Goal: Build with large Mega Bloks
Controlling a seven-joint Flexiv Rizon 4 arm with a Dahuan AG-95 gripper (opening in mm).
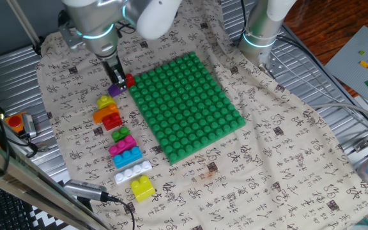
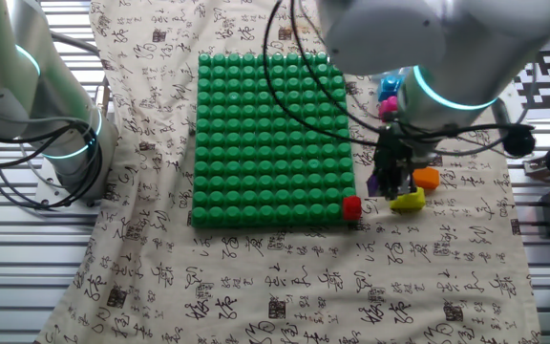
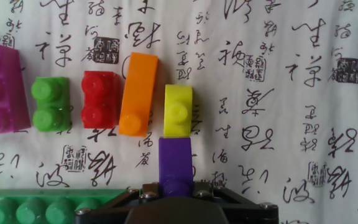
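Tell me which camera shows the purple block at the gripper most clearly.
The hand view: the purple block fills the lower centre, unobstructed, next to the yellow block. In one fixed view it is a small patch under the gripper. In the other fixed view only a sliver shows beside the fingers.

a purple block [image 3: 176, 160] sits by a small yellow block [image 3: 178, 111]; orange [image 3: 137, 93], red [image 3: 100, 99], green [image 3: 50, 104], pink [image 3: 0, 89] blocks line up beside.

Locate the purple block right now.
The purple block sits at the end effector tips, just off the green baseplate's corner, with the small yellow block right beside it and a red block at that corner.
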